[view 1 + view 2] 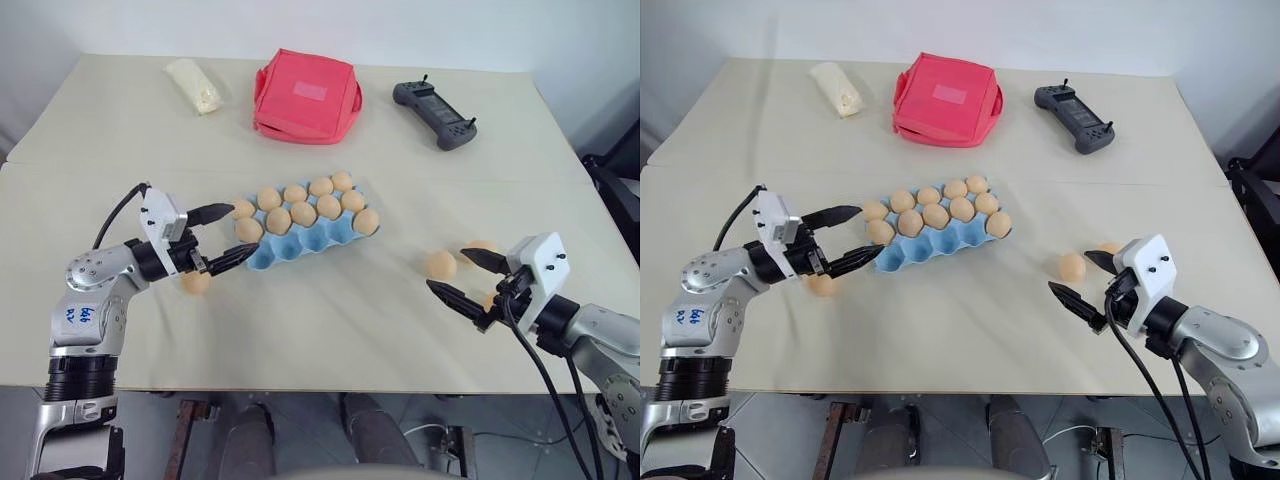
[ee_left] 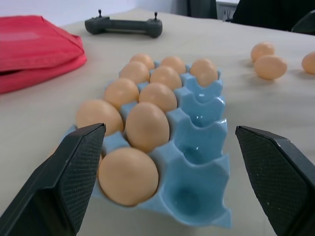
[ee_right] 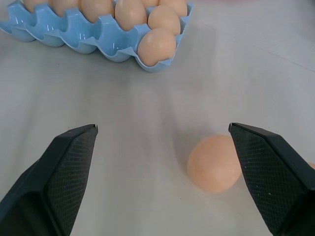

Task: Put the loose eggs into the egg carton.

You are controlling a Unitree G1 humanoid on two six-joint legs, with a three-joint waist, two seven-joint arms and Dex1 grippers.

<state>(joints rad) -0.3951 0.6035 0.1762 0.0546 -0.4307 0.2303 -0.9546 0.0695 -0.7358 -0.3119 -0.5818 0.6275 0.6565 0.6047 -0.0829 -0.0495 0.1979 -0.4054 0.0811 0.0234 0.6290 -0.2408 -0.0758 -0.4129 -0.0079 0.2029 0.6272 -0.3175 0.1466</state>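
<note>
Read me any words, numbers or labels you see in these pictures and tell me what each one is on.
Blue handwritten marks on the left arm's silver housing: too blurred to read.
Pale patch on top of the red pouch: no lettering can be made out.
Black controller, egg carton, loose eggs: no readable text.

A robotics test space rather than a home: a plain counter (image 1: 300,330) draped in cream cloth stands against bare white walls, with a dark handheld remote controller (image 1: 434,114) lying near its far edge and black equipment (image 1: 615,180) standing at the room's right side beyond the counter.
</note>
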